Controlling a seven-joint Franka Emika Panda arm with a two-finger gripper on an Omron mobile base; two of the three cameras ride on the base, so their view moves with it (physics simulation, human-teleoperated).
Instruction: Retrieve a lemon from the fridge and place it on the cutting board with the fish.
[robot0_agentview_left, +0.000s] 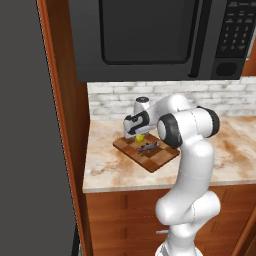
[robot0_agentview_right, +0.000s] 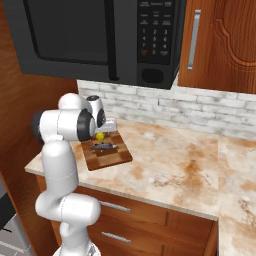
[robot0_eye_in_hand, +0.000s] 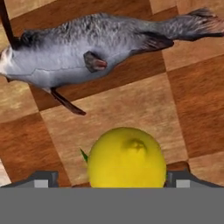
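I have the gripper (robot0_eye_in_hand: 127, 186) down over the cutting board (robot0_eye_in_hand: 131, 105), and in the hand view its two dark fingertips (robot0_eye_in_hand: 43, 179) stand on either side of the lemon (robot0_eye_in_hand: 127, 157) with a small gap at each flank, so the jaws are spread wide and the fruit is released, not squeezed. The lemon sits on the checkered wood, its nub end toward the camera and a bit of green leaf at its left. Just beyond it lies the fish (robot0_eye_in_hand: 87, 50), grey and slender, stretched across the board with its tail to the right of that view; fish and lemon are near each other but not touching.

From the left base view I see the lemon (robot0_agentview_left: 139, 137) as a yellow spot under the hand (robot0_agentview_left: 136, 124), beside the fish (robot0_agentview_left: 148, 147) on the cutting board (robot0_agentview_left: 155, 161). The board rests on the marbled tabletop (robot0_agentview_left: 110, 165), under the black microwave (robot0_agentview_left: 150, 35). The grey fridge (robot0_agentview_left: 25, 130) side stands at the left edge.

The right base view shows the same: lemon (robot0_agentview_right: 100, 135), fish (robot0_agentview_right: 103, 146) and cutting board (robot0_agentview_right: 110, 156) just past the arm's elbow (robot0_agentview_right: 65, 125).
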